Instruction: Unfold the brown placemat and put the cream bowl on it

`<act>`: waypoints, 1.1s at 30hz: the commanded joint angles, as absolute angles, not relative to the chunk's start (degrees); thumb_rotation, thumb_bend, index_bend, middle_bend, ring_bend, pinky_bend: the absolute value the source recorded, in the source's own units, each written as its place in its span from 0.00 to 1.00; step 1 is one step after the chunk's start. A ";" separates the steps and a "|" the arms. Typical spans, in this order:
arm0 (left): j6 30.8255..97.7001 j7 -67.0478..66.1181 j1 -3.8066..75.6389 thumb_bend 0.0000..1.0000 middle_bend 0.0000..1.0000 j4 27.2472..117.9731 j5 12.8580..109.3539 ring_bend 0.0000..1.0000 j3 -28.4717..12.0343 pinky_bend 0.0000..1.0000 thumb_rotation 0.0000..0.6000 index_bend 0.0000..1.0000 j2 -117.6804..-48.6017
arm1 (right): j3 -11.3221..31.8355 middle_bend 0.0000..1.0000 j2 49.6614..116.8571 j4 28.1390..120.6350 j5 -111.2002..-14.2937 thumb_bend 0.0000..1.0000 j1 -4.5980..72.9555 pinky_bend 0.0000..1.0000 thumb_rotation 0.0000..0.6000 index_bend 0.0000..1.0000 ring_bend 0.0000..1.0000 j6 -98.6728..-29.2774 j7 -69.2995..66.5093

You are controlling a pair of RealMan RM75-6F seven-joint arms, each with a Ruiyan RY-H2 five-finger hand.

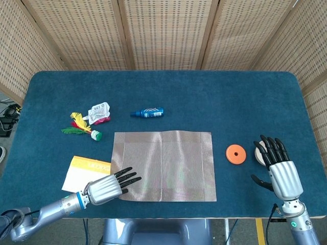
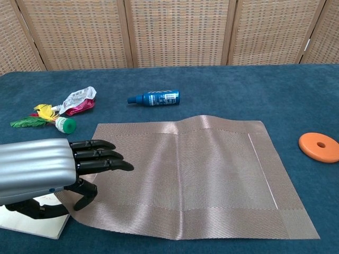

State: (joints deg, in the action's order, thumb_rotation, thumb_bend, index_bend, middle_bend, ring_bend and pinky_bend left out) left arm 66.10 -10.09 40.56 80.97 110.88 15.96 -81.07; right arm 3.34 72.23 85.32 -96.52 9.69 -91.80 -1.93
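Head view: brown placemat [image 1: 163, 165], limp woven cloth, is lying spread at lower centre; left hand [image 1: 106, 187] is pinching its corner; right hand [image 1: 278, 168], fingers apart, is hiding the cream bowl [image 1: 260, 152].

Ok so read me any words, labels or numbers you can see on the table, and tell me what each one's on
Blue bottle: white label print, too small to read.
Crumpled pouch: printed text, too blurred to read.
Yellow booklet: faint lettering on the yellow band, not legible.
Placemat, orange disc: no text visible.
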 commanded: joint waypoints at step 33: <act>69.23 -2.40 37.19 0.00 0.00 77.37 112.65 0.00 16.94 0.00 1.00 0.00 -80.92 | 3.24 0.00 72.20 85.56 -96.99 0.00 9.50 0.00 1.00 0.12 0.00 -91.91 -1.57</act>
